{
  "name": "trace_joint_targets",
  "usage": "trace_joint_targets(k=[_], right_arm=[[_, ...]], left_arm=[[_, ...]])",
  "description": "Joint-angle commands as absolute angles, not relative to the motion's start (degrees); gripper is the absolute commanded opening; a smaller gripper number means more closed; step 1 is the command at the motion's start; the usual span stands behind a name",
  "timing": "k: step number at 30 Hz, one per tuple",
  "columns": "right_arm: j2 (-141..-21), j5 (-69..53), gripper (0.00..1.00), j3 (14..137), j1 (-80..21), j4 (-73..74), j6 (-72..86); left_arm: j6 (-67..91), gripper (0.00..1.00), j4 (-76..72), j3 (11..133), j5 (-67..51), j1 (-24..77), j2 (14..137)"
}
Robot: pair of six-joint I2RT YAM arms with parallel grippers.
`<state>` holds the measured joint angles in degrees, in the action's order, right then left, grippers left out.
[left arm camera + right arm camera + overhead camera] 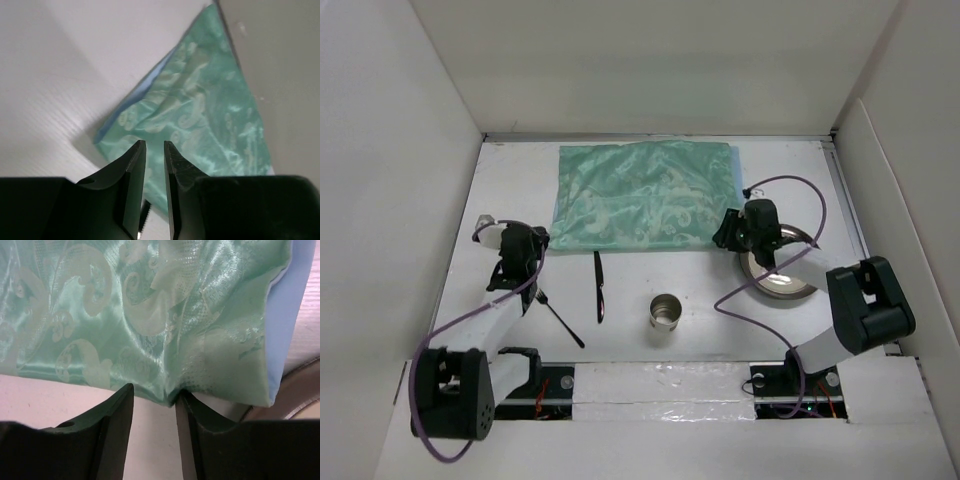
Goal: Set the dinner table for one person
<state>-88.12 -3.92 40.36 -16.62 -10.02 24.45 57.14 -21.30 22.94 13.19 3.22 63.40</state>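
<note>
The dinner table [510, 185] is a white top with white walls. A mint-green patterned mat [645, 195] lies flat at its far middle. My left gripper [532, 243] hovers at the mat's near-left corner; in the left wrist view its jaws [155, 145] stand a narrow gap apart with nothing between them, the mat [200, 115] ahead. My right gripper [725, 235] is at the mat's near-right corner; it is open [154, 390], and the mat's edge [150, 315] puckers at its fingertips. A metal plate [790, 282] lies under my right arm.
A black knife [599, 285] lies near the middle, its serrated blade [143, 217] showing below my left jaws. A black fork [560, 318] lies left of it. A metal cup [666, 312] stands to their right. The plate's rim [305, 382] shows in the right wrist view.
</note>
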Motion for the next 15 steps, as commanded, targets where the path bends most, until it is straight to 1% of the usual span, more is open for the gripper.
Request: trace_joint_targets(k=[1,2,3,6,7,9,13,15], right_arm=[[-81.84,1.74,0.46,41.22,-17.66,-7.48,24.61],[-78.87,2.37,0.5,42.26,-17.67,-6.34,24.44],[-77.36,3.85,0.5,42.71,-17.67,-3.98,24.17],[-70.94,6.93,0.61,43.07,-17.67,-0.54,23.64],[-69.36,7.9,0.68,42.81,-17.67,-0.27,23.64],[-64.27,10.36,0.76,41.06,-17.67,1.91,24.08],[-55.65,15.28,0.77,36.49,-15.39,4.92,28.02],[-50.66,19.22,0.74,33.94,-12.84,6.93,30.4]], left_arm=[[56.87,0.19,-19.17,24.78,19.86,6.49,54.95],[56.78,0.19,-18.99,25.13,19.95,8.33,51.54],[56.69,0.19,-19.16,25.75,19.43,8.87,49.94],[56.69,0.19,-19.86,27.67,7.96,8.88,44.57],[56.25,0.19,-19.08,28.56,5.47,8.88,43.6],[54.76,0.2,-18.11,30.83,0.3,8.88,40.7],[48.36,0.2,-14.07,33.13,-10.08,8.88,37.01],[45.8,0.21,-13.63,33.22,-16.66,8.88,35.16]])
